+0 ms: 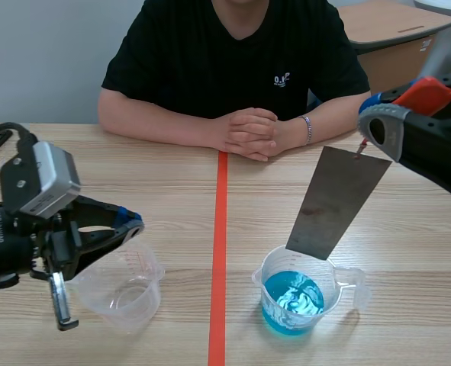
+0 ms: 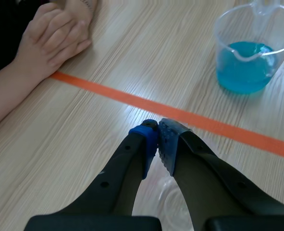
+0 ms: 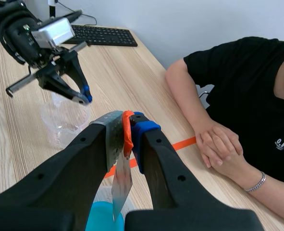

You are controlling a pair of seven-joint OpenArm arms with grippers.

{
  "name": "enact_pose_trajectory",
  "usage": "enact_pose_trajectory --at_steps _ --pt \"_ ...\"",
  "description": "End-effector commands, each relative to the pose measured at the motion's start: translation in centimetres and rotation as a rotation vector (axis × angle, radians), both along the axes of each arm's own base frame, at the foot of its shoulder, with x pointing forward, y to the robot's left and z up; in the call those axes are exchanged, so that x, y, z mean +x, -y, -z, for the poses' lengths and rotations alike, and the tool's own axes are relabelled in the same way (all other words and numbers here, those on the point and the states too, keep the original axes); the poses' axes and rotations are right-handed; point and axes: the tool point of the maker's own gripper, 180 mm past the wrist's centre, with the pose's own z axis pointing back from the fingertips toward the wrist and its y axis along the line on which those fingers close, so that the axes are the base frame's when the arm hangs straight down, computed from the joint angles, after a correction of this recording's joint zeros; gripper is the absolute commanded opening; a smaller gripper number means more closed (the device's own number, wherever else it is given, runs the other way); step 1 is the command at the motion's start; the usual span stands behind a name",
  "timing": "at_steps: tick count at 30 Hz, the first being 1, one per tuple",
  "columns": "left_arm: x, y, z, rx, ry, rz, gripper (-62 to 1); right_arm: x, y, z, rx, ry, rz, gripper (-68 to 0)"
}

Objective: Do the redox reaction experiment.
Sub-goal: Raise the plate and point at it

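While the person across the table, at twelve o'clock, rests clasped hands on the wood, the right gripper pinches a red clip that holds the top edge of a grey metal plate. That plate hangs tilted, upper end toward one o'clock, lower edge at the mouth of a clear beaker holding blue liquid; the beaker stands at about five o'clock of the table's middle, just right of the orange tape line. Over at seven o'clock, the left gripper has its fingers closed together with nothing between them, poised just above the far rim of an empty clear beaker.
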Motion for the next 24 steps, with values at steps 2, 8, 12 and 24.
enact_pose_trajectory --at_steps 2,8,12,24 --pt "0.3 2.0 -1.0 -0.041 0.016 0.024 -56.7 -0.2 -0.4 -0.9 0.016 0.022 -0.027 -66.0" --pt "0.2 5.7 -0.8 -0.059 -0.001 0.082 -56.7 -0.2 -0.4 -0.9 0.016 0.022 -0.027 -66.0" --pt "0.5 7.5 -0.8 -0.087 -0.005 0.101 -56.7 -0.2 -0.4 -1.0 0.016 0.022 -0.027 -66.0" --pt "1.8 10.8 0.3 -0.128 -0.032 0.113 -56.7 -0.2 -0.4 -0.9 0.016 0.022 -0.027 -66.0"
